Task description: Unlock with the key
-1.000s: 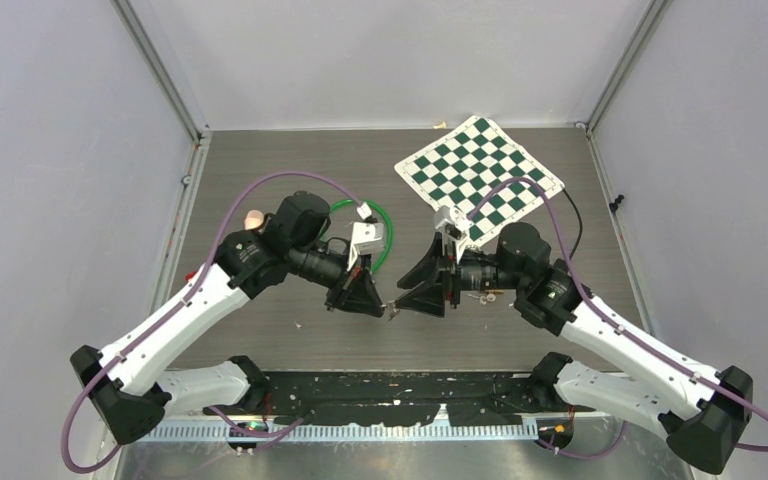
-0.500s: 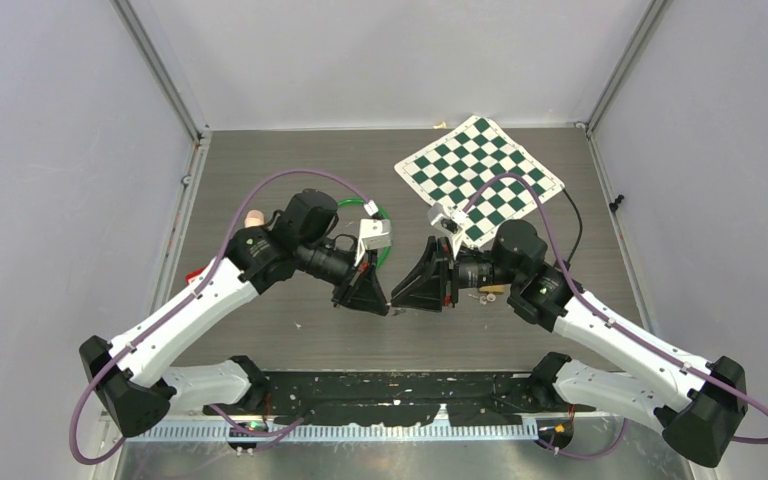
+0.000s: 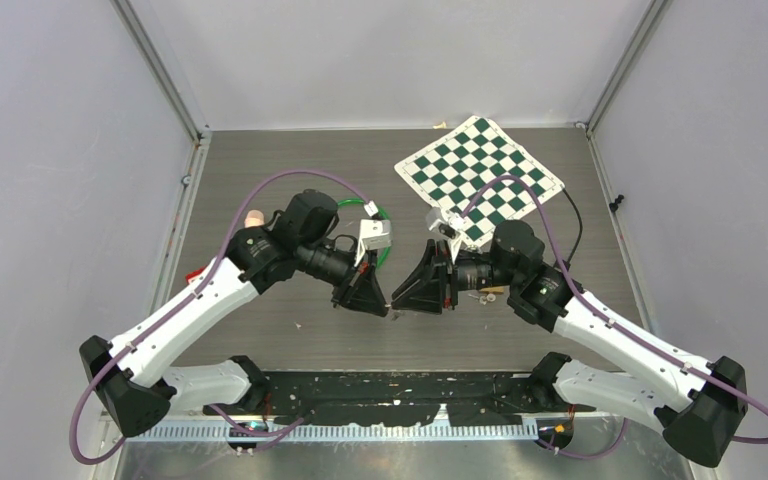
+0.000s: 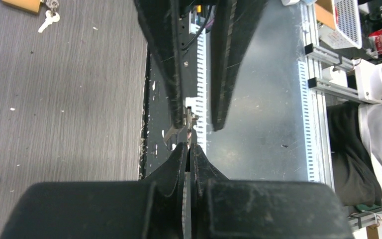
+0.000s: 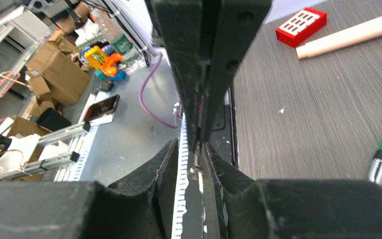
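Both arms had edged toward the middle of the desk (image 3: 290,180) over the last second, until their tips met just below the centre of the top view, and the right jaws had drawn in.

The left gripper (image 4: 186,149) was pressed fully closed on a thin sliver of bright metal, judged to be the key (image 4: 189,124). It stood out from the left tips at the centre of the left wrist frame, well clear of the desk. The right gripper (image 5: 189,147) was part-way closed around that spot with a gap still showing between its jaws. The key touched one jaw, but whether the right gripper actually pinched it could not be told. A brass padlock could be made out.

Such a key would probably be light, rigid and smooth, apt to twist or slip in a pinch. The better hold would be on the flat bow, leaving the blade free.

Spare keys (image 4: 49,20) lay by the brass padlock (image 4: 27,4) at the upper left of that frame. No writing or brand could be read, not even on the red block (image 5: 301,27) at the upper right of the right wrist frame.
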### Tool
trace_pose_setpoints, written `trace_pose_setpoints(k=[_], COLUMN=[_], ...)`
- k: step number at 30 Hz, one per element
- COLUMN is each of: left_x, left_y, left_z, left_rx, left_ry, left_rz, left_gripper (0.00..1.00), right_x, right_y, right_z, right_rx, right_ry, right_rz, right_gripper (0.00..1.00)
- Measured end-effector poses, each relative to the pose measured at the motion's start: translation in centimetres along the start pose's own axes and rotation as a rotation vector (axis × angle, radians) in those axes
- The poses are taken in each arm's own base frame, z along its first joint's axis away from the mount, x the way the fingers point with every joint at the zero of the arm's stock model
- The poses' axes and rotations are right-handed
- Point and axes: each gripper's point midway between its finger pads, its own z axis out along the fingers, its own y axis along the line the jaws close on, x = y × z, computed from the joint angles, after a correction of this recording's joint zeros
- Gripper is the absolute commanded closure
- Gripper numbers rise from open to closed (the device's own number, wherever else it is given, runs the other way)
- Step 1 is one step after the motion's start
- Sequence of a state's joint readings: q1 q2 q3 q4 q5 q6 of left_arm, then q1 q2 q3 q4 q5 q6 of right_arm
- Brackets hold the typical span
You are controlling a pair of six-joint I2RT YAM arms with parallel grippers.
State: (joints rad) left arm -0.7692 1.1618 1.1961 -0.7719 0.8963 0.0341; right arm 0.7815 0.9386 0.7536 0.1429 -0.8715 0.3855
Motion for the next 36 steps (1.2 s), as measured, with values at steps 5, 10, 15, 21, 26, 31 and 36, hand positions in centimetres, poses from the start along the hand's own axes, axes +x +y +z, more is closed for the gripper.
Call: trace_pose_setpoints(k=[5, 10, 15, 21, 26, 31, 36], left_x=[-0.2, -0.2, -0.1, -0.2, -0.4, -0.4, -0.3], left_y=[-0.1, -0.1, -0.1, -0.1, -0.1, -0.2, -0.2], left_z=[-0.1, -0.1, -0.1, -0.1, -0.2, -0.2, -0.1], left_rx=[0.006, 0.005, 0.005, 0.006, 0.007, 0.009, 0.01], left_ry=[-0.007, -0.008, -0.007, -0.003, -0.006, -0.004, -0.002], left_rz=[0.004, 0.004, 0.003, 0.002, 0.008, 0.007, 0.005], left_gripper=[1.0, 1.0, 1.0, 1.0, 1.0, 1.0, 1.0], right_x=[1.1, 1.5, 1.5, 1.4, 1.1, 1.0, 0.9], right_y=[-0.8, -1.2, -1.2, -1.0, -0.6, -0.4, -0.3], right_z=[-0.2, -0.2, -0.2, -0.3, -0.3, -0.3, -0.2], right_rx=[0.04, 0.057, 0.057, 0.05, 0.037, 0.025, 0.016], right_ry=[0.034, 0.047, 0.048, 0.043, 0.037, 0.03, 0.025], right_rz=[0.021, 0.027, 0.026, 0.02, 0.009, 0.003, 0.002], right_gripper=[0.68, 0.72, 0.74, 0.78, 0.8, 0.78, 0.72])
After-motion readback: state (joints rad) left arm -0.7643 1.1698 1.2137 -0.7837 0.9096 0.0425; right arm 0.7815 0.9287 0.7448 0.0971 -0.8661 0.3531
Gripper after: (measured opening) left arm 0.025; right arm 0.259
